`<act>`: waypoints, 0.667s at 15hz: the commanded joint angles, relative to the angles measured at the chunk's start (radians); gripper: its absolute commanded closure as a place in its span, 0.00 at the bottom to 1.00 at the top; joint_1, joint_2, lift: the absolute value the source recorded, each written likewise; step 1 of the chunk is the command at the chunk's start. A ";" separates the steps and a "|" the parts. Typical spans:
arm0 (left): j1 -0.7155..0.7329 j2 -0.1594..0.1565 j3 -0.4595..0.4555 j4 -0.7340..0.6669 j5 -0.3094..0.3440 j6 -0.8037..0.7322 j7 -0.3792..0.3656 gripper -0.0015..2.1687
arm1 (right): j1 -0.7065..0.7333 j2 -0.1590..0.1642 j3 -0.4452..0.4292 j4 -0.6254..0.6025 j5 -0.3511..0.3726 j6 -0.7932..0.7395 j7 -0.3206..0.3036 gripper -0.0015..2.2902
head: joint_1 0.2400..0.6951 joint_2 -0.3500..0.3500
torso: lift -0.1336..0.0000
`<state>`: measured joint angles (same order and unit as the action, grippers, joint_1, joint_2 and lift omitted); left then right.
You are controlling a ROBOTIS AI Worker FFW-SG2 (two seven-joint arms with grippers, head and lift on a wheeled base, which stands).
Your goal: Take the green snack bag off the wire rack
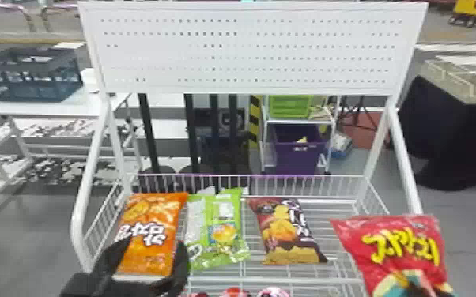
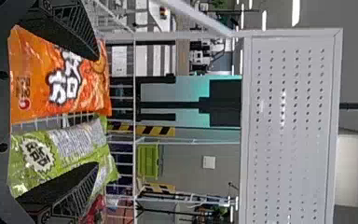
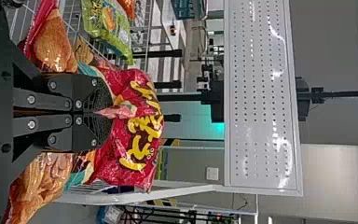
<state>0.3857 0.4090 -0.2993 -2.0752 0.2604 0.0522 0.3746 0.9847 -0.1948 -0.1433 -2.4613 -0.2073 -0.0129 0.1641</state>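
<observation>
The green snack bag [image 1: 228, 215] leans in the wire rack [image 1: 272, 279], between an orange bag [image 1: 146, 221] and a brown bag [image 1: 284, 233]. At the rack's front left is my left gripper [image 1: 152, 258], open, its fingers on either side of the orange bag's lower part. In the left wrist view, the open left gripper [image 2: 98, 111] has one finger in front of the orange bag [image 2: 42, 79] and the other over the green bag [image 2: 60, 144]. My right gripper [image 3: 95, 112] is shut at a red snack bag [image 3: 142, 130], seen at the right in the head view.
A white pegboard [image 1: 249, 51] stands above the rack's back, with white side posts [image 1: 405, 158] sloping down to the basket. More packages [image 1: 235, 292] lie low at the front. Behind stand a table with a dark crate [image 1: 31, 75] and a purple bin [image 1: 298, 158].
</observation>
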 commanded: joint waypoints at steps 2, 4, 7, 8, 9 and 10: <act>-0.208 -0.027 -0.146 0.175 0.037 0.002 0.027 0.04 | -0.004 -0.002 0.001 0.007 0.002 0.000 0.000 0.97 | 0.57 0.50 | 1.00; -0.306 -0.078 -0.198 0.311 0.063 -0.001 0.027 0.04 | -0.011 -0.003 0.004 0.013 0.002 0.000 0.000 0.97 | 0.57 0.50 | 1.00; -0.430 -0.134 -0.254 0.489 0.103 -0.004 0.026 0.04 | -0.020 -0.006 0.007 0.033 0.000 0.000 0.000 0.97 | 0.57 0.50 | 1.00; -0.469 -0.147 -0.270 0.541 0.115 -0.001 0.024 0.04 | -0.024 -0.008 0.007 0.041 0.000 0.000 0.000 0.97 | 0.57 0.50 | 1.00; -0.496 -0.151 -0.278 0.586 0.125 -0.001 0.021 0.04 | -0.026 -0.008 0.007 0.044 0.000 0.000 0.000 0.97 | 0.57 0.50 | 1.00; -0.518 -0.161 -0.281 0.623 0.141 -0.001 0.014 0.04 | -0.029 -0.011 0.008 0.045 0.000 0.000 0.000 0.97 | 0.57 0.50 | 1.00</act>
<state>-0.0956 0.2599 -0.5712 -1.5108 0.3822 0.0511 0.3925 0.9593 -0.2027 -0.1362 -2.4201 -0.2069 -0.0128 0.1641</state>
